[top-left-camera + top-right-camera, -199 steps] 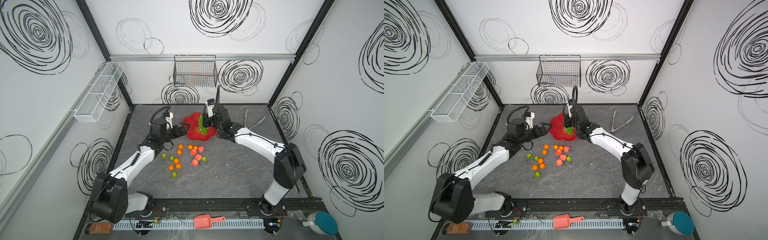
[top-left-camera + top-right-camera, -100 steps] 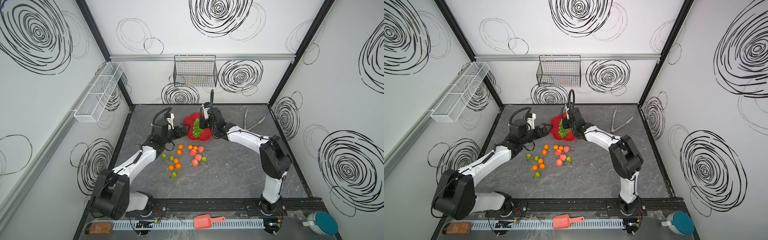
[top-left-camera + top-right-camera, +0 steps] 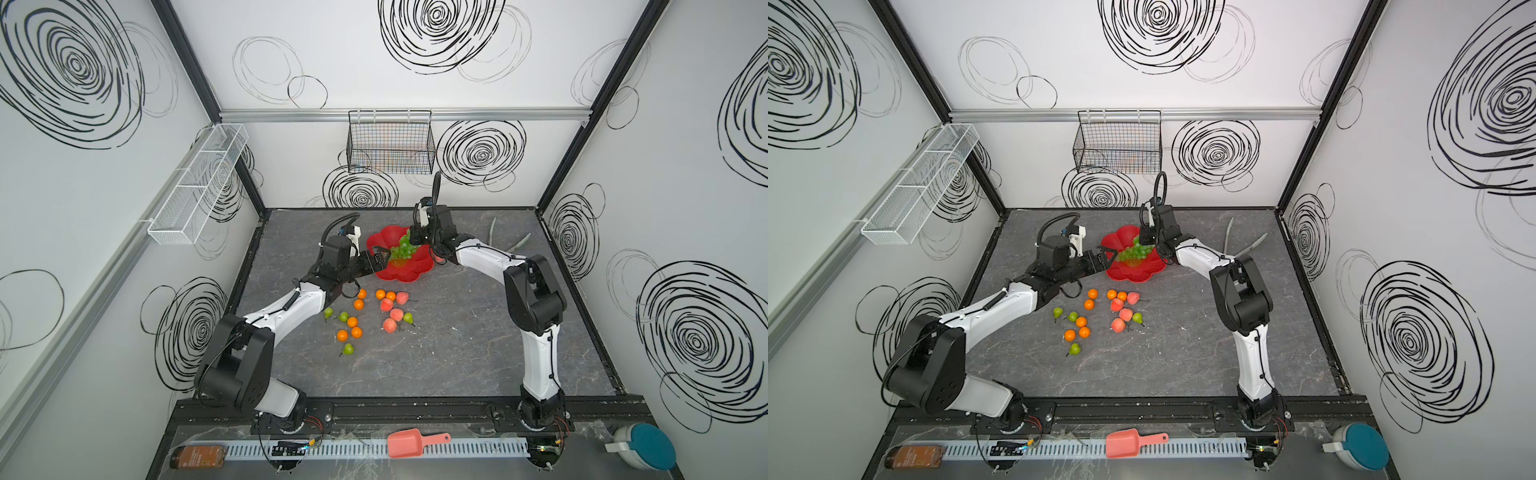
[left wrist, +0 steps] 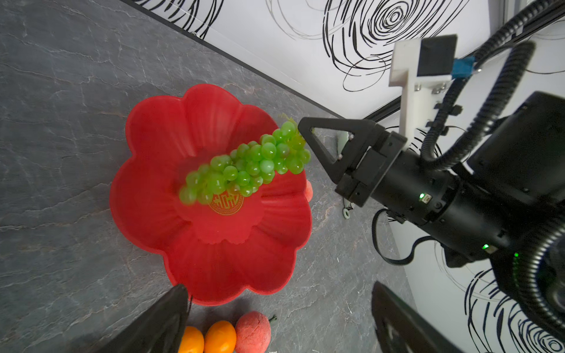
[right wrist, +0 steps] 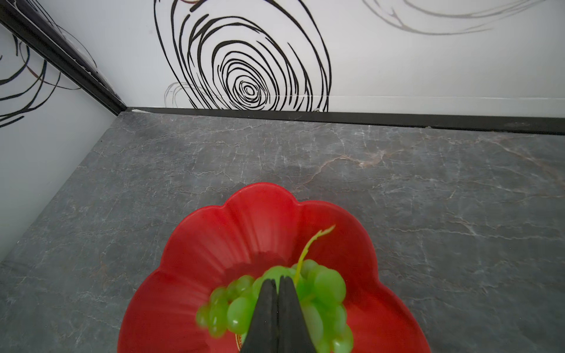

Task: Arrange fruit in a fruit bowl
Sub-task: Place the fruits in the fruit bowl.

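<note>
Right end effector (image 5: pixel 277 278), stretched over fruit bowl (image 4: pixel 159 137), clamps grapes (image 4: pixel 244 166); left end effector (image 4: pixel 278 287) gapes apart.

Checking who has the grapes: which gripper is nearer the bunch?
Right. The right gripper is shut on the grape bunch; the left gripper hangs open at the fruit bowl rim, short of the bunch.

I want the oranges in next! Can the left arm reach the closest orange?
Likely yes. The left tool is open, and the nearest tangerine lies uncovered on the table, close beside that arm.
</note>
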{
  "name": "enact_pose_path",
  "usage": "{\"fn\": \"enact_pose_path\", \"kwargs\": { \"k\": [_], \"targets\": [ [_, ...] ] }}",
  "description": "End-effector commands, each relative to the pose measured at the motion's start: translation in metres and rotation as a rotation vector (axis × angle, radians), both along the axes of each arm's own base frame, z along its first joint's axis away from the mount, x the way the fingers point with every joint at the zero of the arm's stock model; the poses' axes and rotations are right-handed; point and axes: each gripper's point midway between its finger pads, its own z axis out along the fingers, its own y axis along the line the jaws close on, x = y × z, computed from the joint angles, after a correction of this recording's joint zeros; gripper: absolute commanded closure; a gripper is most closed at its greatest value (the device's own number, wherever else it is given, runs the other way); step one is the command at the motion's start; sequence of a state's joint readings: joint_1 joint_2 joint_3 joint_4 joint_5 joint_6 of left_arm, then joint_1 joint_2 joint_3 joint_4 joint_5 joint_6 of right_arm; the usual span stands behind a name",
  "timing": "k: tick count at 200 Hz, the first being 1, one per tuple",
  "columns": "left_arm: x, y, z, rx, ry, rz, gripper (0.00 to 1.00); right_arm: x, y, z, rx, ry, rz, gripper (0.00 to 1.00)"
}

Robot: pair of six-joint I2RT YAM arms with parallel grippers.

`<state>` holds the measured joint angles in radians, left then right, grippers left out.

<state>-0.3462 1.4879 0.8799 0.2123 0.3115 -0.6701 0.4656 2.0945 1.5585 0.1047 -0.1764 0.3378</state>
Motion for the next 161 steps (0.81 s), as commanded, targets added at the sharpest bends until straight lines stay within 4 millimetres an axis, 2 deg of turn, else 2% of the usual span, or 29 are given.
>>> {"fn": "enact_pose_path", "kwargs": {
  "k": [1, 90, 128, 143, 161],
  "targets": [
    [0.011, -0.005, 0.019, -0.022, -0.062, 0.004, 0.04, 0.01, 0.007, 0.008, 0.03, -0.018, 0.018, 1.0],
    [0.012, -0.01, 0.013, -0.016, -0.04, -0.014, 0.04, 0.031, 0.003, -0.017, -0.005, 0.028, -0.005, 1.0],
    [0.011, -0.011, 0.01, -0.014, -0.028, -0.02, 0.04, 0.038, 0.006, -0.016, -0.009, 0.027, 0.001, 0.82],
    [0.011, -0.011, 0.009, -0.015, -0.026, -0.02, 0.04, 0.04, 0.007, -0.014, -0.004, 0.023, 0.0, 0.7],
    [0.01, -0.012, 0.008, -0.016, -0.024, -0.024, 0.04, 0.043, 0.007, -0.008, 0.002, 0.015, 0.0, 0.62]
  ]
}}
